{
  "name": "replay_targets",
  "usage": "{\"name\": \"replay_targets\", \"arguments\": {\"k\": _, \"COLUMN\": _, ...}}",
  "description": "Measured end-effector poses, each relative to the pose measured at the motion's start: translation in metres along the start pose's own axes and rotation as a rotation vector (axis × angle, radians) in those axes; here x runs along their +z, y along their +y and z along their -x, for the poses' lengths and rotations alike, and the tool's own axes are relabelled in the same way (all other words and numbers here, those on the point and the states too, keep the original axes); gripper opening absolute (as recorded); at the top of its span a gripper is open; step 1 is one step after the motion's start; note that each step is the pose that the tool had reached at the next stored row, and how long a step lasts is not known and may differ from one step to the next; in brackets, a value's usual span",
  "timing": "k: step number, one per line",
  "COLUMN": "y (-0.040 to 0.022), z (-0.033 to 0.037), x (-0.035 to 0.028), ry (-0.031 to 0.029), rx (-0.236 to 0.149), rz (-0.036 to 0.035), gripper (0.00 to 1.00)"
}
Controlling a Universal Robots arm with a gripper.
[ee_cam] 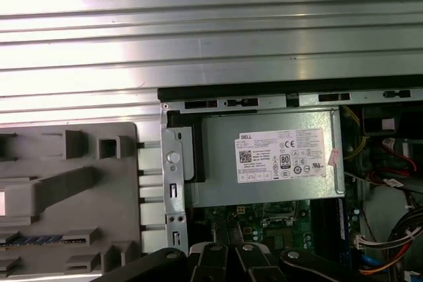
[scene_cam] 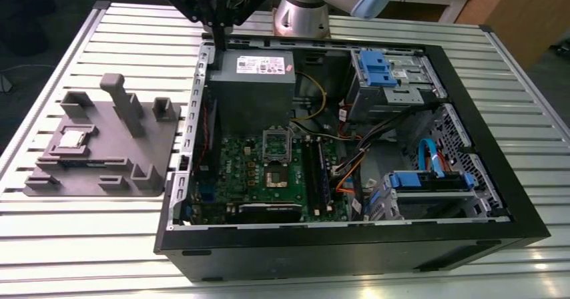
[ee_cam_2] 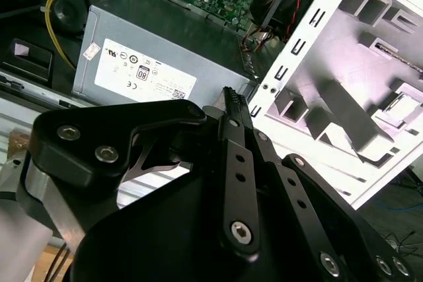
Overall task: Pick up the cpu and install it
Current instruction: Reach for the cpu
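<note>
The cpu [scene_cam: 71,139], a small flat square with a shiny silver top, lies in a recess of the grey fixture plate [scene_cam: 133,159] on the exterior view's left, outside the computer case. It also shows in the second wrist view as a bright square [ee_cam_2: 403,105] on the plate. My gripper [scene_cam: 219,27] hangs high over the case's back corner nearest the plate, well away from the cpu. Its black fingers [ee_cam_2: 230,107] sit together, shut, with nothing between them. On the green motherboard [scene_cam: 267,179] the silver-framed socket bracket [scene_cam: 276,142] stands open.
The open black computer case [scene_cam: 463,145] holds a grey power supply with a white label [ee_cam: 264,163], cables and blue drive bays [scene_cam: 378,69]. Several upright posts [scene_cam: 120,102] rise from the fixture plate. The case and the plate rest on a ribbed metal table [ee_cam: 198,31].
</note>
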State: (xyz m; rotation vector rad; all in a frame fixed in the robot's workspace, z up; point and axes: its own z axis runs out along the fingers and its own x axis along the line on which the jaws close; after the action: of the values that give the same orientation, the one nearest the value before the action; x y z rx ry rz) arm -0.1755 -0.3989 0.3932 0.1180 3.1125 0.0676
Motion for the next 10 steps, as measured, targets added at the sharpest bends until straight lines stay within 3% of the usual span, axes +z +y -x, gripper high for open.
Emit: {"name": "replay_targets", "arguments": {"k": 10, "y": -0.0002, "z": -0.0021, "x": 0.0001, "ry": 0.0000, "rx": 0.000, "rz": 0.0000, "gripper": 0.10}}
